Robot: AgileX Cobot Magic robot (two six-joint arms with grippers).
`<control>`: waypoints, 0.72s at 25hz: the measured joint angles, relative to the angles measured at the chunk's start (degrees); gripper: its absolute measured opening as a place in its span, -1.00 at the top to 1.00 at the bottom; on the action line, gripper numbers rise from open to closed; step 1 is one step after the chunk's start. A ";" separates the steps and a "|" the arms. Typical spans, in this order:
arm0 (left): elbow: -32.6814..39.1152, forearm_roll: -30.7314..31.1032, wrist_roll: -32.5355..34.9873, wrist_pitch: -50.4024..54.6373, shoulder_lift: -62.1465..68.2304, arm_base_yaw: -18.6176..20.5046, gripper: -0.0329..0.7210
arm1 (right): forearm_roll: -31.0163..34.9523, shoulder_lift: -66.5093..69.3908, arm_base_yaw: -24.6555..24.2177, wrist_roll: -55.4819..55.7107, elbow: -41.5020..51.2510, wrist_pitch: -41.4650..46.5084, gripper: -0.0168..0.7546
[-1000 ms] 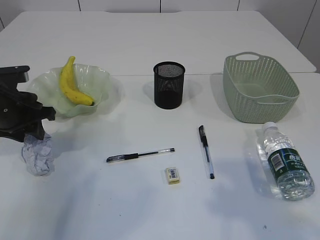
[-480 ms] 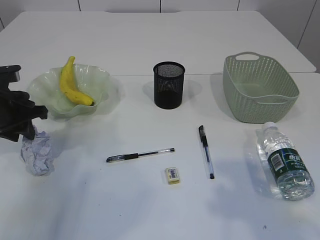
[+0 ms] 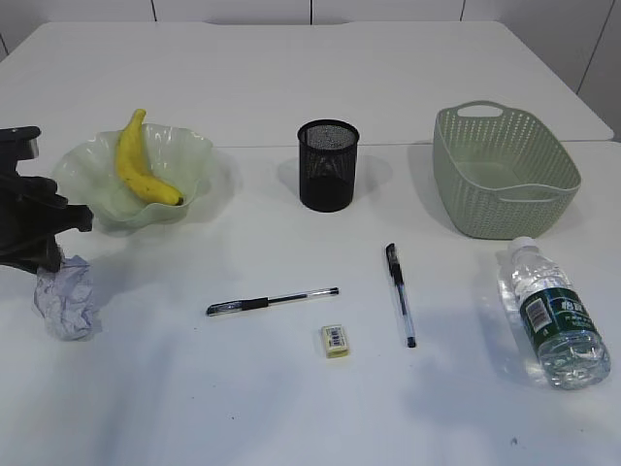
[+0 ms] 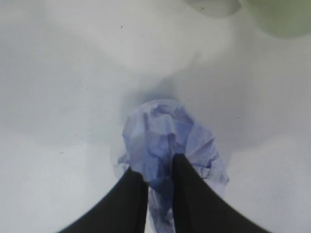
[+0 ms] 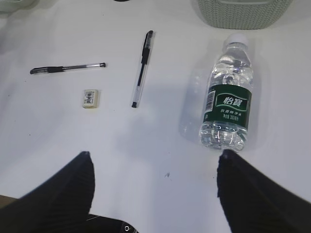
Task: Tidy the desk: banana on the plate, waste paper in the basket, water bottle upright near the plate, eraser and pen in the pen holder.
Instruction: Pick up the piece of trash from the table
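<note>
The crumpled bluish waste paper (image 3: 66, 303) (image 4: 163, 128) lies at the table's left edge, and my left gripper (image 3: 50, 260) (image 4: 159, 171) is shut on its upper end, with paper pinched between the black fingers. The banana (image 3: 141, 165) rests on the pale green plate (image 3: 202, 155). The water bottle (image 3: 553, 316) (image 5: 228, 102) lies on its side at the right. Two pens (image 3: 272, 301) (image 3: 400, 293) and a yellow eraser (image 3: 335, 340) (image 5: 90, 98) lie mid-table. My right gripper (image 5: 154, 158) hangs open above bare table, near the bottle's base.
The black mesh pen holder (image 3: 328, 165) stands upright at centre back. The green basket (image 3: 505, 175) (image 5: 243, 12) sits at back right, behind the bottle. The table's seam runs behind the plate and holder.
My left gripper's jaws have closed in on the waste paper, which now looks squeezed narrower and sits slightly further left. The right gripper has not moved.
</note>
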 joint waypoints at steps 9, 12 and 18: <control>0.00 0.00 0.00 0.53 0.00 0.00 0.95 | 0.00 0.00 0.00 -0.21 0.00 0.00 -0.56; 0.00 -0.19 0.00 1.88 0.00 0.00 0.96 | 0.00 0.00 0.00 -0.21 0.00 0.00 -0.56; 0.00 -0.32 0.47 5.13 -0.58 0.00 0.96 | 0.00 0.00 0.00 -0.21 0.00 0.00 -0.56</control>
